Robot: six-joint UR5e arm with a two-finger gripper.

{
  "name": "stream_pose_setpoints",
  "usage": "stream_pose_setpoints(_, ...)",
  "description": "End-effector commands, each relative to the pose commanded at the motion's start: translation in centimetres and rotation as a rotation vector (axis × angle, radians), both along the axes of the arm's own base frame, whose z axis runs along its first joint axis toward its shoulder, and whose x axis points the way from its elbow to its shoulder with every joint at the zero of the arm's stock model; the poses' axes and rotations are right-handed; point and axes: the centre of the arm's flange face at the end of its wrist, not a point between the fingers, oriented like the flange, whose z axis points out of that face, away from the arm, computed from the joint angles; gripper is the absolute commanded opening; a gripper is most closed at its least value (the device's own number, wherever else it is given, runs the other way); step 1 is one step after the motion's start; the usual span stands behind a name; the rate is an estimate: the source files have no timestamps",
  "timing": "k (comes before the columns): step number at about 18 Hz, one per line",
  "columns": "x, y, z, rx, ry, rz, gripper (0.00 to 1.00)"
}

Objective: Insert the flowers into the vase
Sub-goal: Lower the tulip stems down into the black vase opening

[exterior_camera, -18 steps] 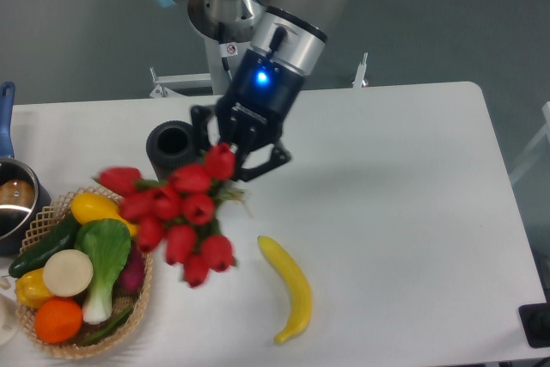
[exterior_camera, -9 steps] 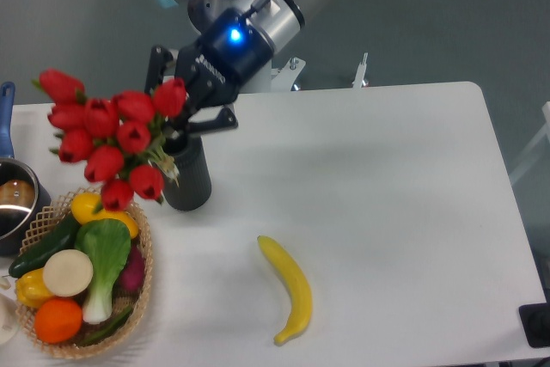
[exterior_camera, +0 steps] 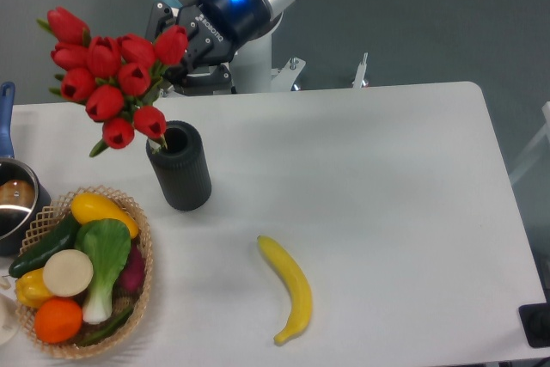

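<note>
**Tulips held up over the vase, arm reaching in from the back**

So the arm comes in from the top of the frame, wrist tilted down and to the left, blue status light glowing on the gripper body. The gripper point(exterior_camera: 176, 66) sits above and slightly behind the vase point(exterior_camera: 179, 167), pointing left-downward. Its black fingers are clamped on the stem end of the flowers point(exterior_camera: 112, 75), right where the green bits bunch together.

The tulip bunch sticks out to the left of the gripper, held mostly upright and raised off the table. Red buds fan out toward the upper left, and the lowest couple of buds hang just beside the vase's mouth, on its left rim. Can't really tell whether any part is touching the rim.

The vase stands upright on the white table point(exterior_camera: 387, 178), black and ribbed, mouth open.

Other stuff around: a banana point(exterior_camera: 290, 287) lying well apart to the lower right of the vase, a wicker basket point(exterior_camera: 140, 285) of vegetables and fruit at lower left, and a blue-handled metal pot point(exterior_camera: 13, 195) at the left edge.
</note>
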Motion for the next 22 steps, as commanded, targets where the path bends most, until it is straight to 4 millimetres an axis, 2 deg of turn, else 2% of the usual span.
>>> stream_pose_setpoints(7,0.7,-1.3,-1.0,0.000,0.008,0.016,0.00)
stream_pose_setpoints(10,-0.1,-1.7,-1.9,0.006,0.030,0.026,0.00)
stream_pose_setpoints(19,0.4,-2.9,-3.0,0.001,0.022,0.045,0.00)
stream_pose_setpoints(22,1.3,-3.3,-5.3,-0.001,0.045,0.032,0.00)
